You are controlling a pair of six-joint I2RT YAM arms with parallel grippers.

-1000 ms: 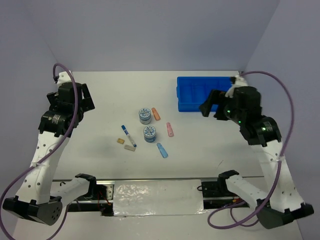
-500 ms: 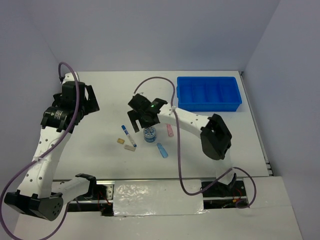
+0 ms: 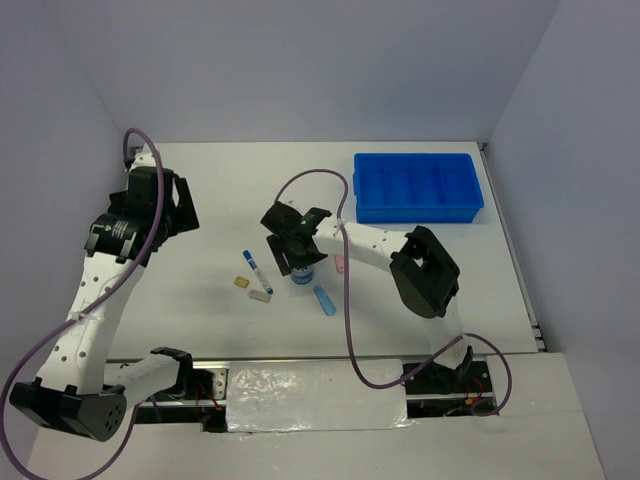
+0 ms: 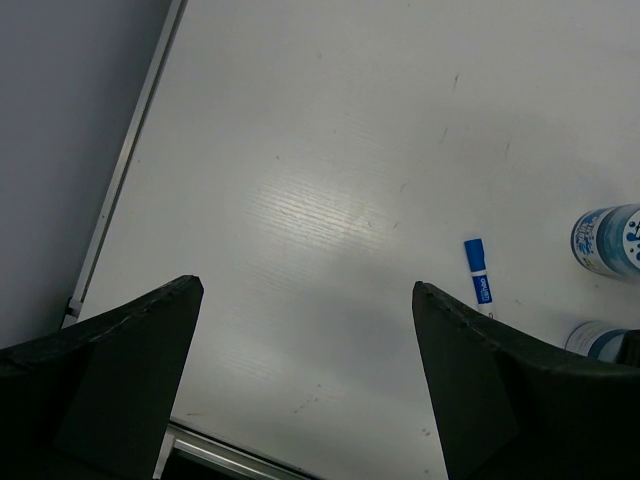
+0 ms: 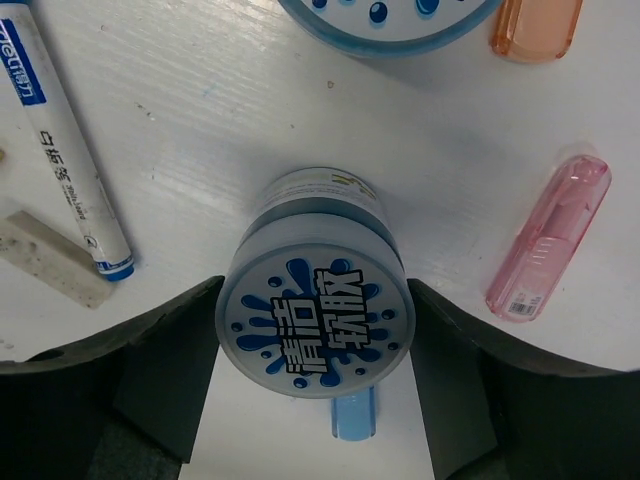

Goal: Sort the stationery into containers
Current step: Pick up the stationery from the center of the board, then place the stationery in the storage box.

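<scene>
Two arms stand at the counter [image 3: 200, 330], but only one is at the stationery. On the left, the left claw [image 4: 307, 290] hangs over a bare part of the counter with its fingers wide apart and nothing between them. It is well apart from all the items.

Toward the middle lie the blue-white marker [image 3: 257, 271], the tiny tan block [image 3: 241, 284] and the beige bar [image 3: 260, 296], close to each other.

Just right of them, the right claw [image 3: 297, 262] is down over one patterned jar [image 5: 312, 325]. In the right wrist view the jar stands upright on the counter with its printed lid facing the camera. It sits centred in the gap, with one finger on each side. The fingers are apart; whether the pads already touch its wall I cannot tell.

The jar is round, so I think no long axis matters here. The claw is already lined up, and the next move probably needs only closing and lifting. The second jar [image 5: 390, 15] and the orange bar [image 5: 535, 25] lie just beyond. The pink bar [image 5: 548, 240] lies beside on the right, and the light-blue bar [image 5: 355, 415] pokes out on the near side. A sloppy lift could knock these neighbours.

Far to the right, at the back, waits the blue tray [image 3: 420, 212], well apart from the jar. The right arm is clearly the nearer one for this carry.
</scene>
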